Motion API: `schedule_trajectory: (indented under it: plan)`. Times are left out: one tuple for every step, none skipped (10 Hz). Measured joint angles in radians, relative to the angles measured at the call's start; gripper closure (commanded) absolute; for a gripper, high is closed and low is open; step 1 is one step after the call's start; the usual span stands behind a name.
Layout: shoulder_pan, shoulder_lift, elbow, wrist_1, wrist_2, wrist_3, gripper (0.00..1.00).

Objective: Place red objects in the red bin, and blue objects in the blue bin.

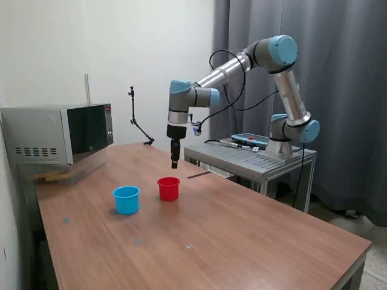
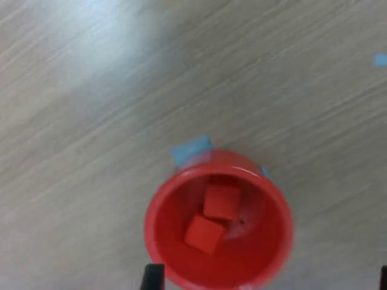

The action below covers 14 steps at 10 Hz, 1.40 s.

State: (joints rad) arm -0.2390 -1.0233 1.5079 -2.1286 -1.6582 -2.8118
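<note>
Above the wooden table (image 1: 242,223), the UR5e arm (image 1: 242,66) reaches out from its base on a grey metal stand (image 1: 254,158), its upper links folded high and the wrist turned straight down, so that the gripper (image 1: 175,162) hangs vertically over the red bin (image 1: 169,188), clear of its rim. In the exterior view the fingers are too small to tell how far apart they stand; in the wrist view only two dark fingertips (image 2: 152,277) show at the frame's edge, set wide to either side of the red bin (image 2: 219,220), so the pincer appears spread and pinches nothing. Inside the red bin lie two red cubes (image 2: 222,202), touching one another, the second cube (image 2: 204,234) at about 7 o'clock from the first. A scrap of blue tape (image 2: 192,150) lies on the table just beside the bin's rim. The blue bin (image 1: 126,199) stands upright at 9 o'clock from the red bin in the exterior view, near but not touching it; its contents cannot be seen. A microwave oven (image 1: 60,133) sits at the table's far corner.
</note>
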Motion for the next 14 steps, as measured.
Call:
schedule_trajectory:
  plan:
    - [0.005,-0.059,0.005,0.049,0.001,-0.057,0.0]
    - [0.008,-0.124,0.011,0.13,0.004,-0.144,0.0]
    - [0.009,-0.191,0.015,0.225,0.006,-0.257,0.0]
    - [0.01,-0.259,0.017,0.311,0.007,-0.367,0.0]
    - [0.01,-0.331,0.018,0.38,0.016,-0.449,0.0]
    - [0.01,-0.402,0.018,0.443,0.041,-0.5,0.0]
    - [0.011,-0.466,0.018,0.507,0.073,-0.531,0.0]
    - [0.011,-0.521,0.019,0.571,0.101,-0.547,0.0]
    - [0.013,-0.564,0.023,0.624,0.131,-0.553,0.0]
    - [0.023,-0.594,0.028,0.659,0.166,-0.552,0.0]
    - [0.037,-0.611,0.032,0.677,0.205,-0.551,0.0]
    - [0.047,-0.619,0.032,0.686,0.233,-0.551,0.0]
    - [0.052,-0.622,0.03,0.689,0.247,-0.551,0.0]
    - [0.054,-0.623,0.027,0.688,0.247,-0.551,0.0]
